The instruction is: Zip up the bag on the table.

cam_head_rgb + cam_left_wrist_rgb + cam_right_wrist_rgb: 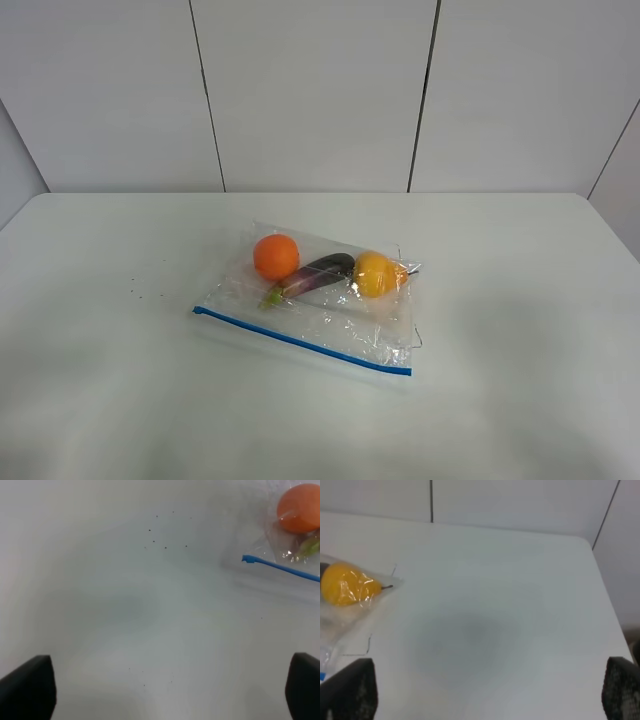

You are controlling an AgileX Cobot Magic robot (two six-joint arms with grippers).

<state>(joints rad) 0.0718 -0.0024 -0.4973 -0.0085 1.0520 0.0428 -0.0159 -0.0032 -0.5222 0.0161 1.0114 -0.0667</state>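
From high up, the bag (320, 300) lies flat near the middle of the table (110, 400), and neither of my arms shows in this view. Its blue zip strip (300, 341) is the bag's long axis, running slantwise along the edge nearest me, from the end below the orange (276, 256) down to the end below the yellow fruit (374, 273). Inside, in a row behind the strip: orange, eggplant (318, 273) in the middle, yellow fruit. I can't tell from here whether any of the strip is already pressed shut, or whether it carries a slider.

Left wrist view now. My left gripper (172, 692) is wide open and holding nothing, with bare table between the tips. The orange-side end of the strip (247, 558) sits ahead and off to one side, well apart from my tips, the orange (299, 508) just beyond it.

Right wrist view. My right gripper (490, 690) is spread just as wide, also empty. The yellow fruit (345, 584) shows in its crinkled corner, off to the side, and only a sliver of blue (322, 675) peeks in at the frame edge.

My read: each gripper has its own end of the strip, left looks to have the clearer line.
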